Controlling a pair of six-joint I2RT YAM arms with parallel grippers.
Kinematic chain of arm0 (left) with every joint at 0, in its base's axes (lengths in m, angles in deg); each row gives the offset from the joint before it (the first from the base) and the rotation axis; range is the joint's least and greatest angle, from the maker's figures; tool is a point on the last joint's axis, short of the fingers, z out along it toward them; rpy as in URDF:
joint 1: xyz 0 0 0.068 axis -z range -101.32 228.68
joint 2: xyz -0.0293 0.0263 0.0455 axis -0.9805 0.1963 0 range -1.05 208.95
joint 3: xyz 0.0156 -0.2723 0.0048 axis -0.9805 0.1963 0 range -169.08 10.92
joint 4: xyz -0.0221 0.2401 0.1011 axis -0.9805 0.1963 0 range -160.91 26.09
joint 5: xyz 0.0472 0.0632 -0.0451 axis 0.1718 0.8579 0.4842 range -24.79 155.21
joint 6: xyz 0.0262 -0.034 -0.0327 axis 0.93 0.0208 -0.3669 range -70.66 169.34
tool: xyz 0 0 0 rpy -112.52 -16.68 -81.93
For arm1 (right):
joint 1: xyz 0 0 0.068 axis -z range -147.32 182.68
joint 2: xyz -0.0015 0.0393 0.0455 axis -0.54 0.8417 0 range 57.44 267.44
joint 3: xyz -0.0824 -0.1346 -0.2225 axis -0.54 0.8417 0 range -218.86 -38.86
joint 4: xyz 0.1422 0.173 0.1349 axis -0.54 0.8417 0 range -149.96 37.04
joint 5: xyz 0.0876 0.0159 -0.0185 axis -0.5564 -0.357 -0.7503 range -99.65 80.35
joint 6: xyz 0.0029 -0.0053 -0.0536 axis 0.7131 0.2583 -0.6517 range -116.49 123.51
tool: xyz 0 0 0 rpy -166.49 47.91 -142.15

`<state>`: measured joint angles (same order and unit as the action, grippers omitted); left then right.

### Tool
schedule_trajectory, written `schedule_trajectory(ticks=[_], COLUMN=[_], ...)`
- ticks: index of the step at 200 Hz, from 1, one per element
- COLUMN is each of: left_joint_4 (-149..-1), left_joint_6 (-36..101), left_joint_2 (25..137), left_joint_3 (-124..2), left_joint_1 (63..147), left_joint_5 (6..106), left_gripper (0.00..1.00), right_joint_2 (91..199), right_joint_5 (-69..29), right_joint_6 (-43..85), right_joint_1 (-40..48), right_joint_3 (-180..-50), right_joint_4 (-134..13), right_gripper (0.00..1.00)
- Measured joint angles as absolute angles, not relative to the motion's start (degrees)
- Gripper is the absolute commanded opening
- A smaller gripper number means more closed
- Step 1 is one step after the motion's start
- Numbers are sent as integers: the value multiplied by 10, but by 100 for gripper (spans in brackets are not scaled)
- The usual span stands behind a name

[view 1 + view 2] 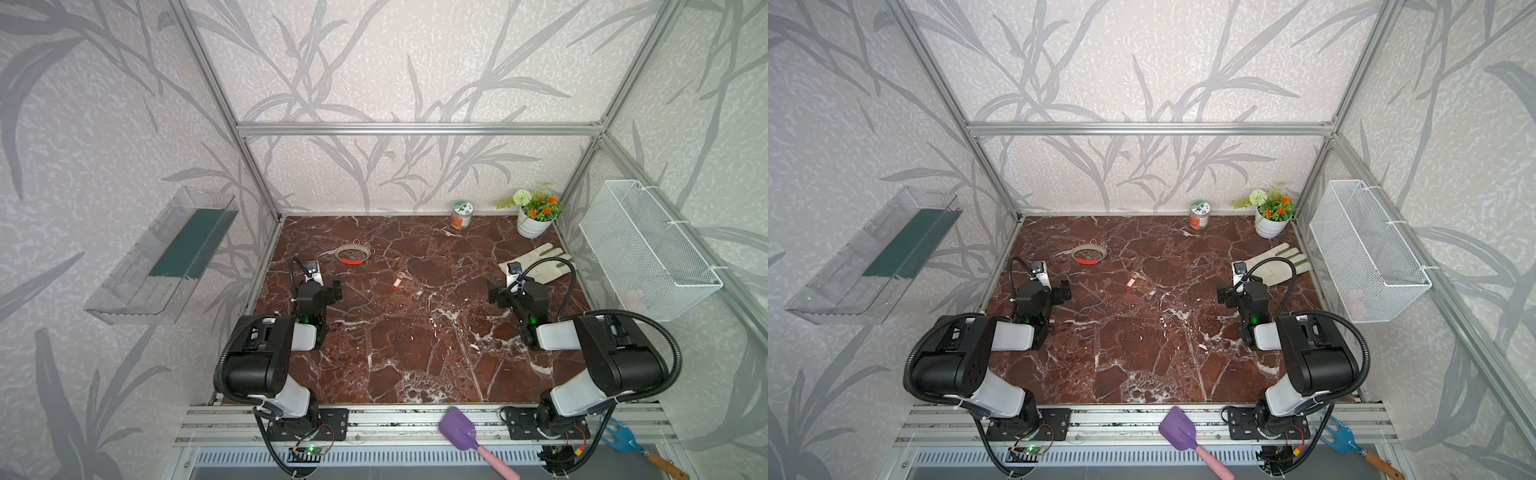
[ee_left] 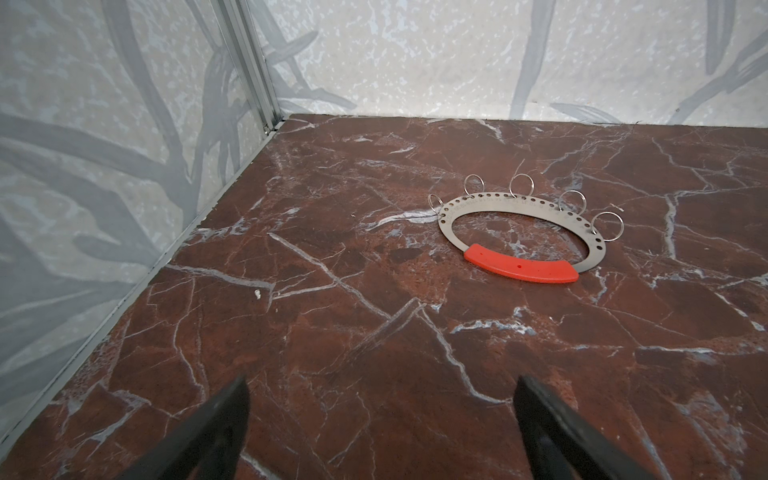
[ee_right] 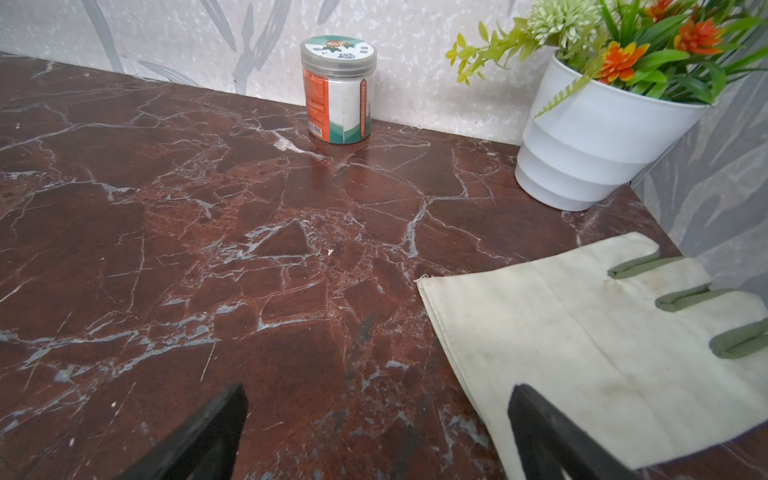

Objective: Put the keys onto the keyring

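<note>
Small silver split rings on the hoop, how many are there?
5 split rings, all on the holed arc of the keyring, opposite its red section: one at each end, three between. None looks hidden in the left wrist view.

Both top views look steeply down from above the near edge over the whole tabletop point(image 1: 415, 353), while the low wrist cameras face its far edge, left toward the keyring point(image 2: 519, 266) corner, right toward the flowerpot point(image 3: 598, 141) corner.
</note>
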<state>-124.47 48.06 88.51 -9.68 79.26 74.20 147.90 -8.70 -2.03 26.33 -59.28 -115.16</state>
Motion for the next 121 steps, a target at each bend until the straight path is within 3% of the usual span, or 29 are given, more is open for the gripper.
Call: schedule_trajectory(ticks=[121], left_joint_4=[-1199], left_joint_6=[474], left_joint_2=[877], left_joint_3=[-110], left_joint_1=[789], left_joint_5=[746], left_gripper=[99], right_joint_2=[1474], right_joint_5=[-81], right_joint_6=[-12], right_joint_1=[267], right_joint_3=[-594], right_joint_4=[-1145], right_gripper=[99])
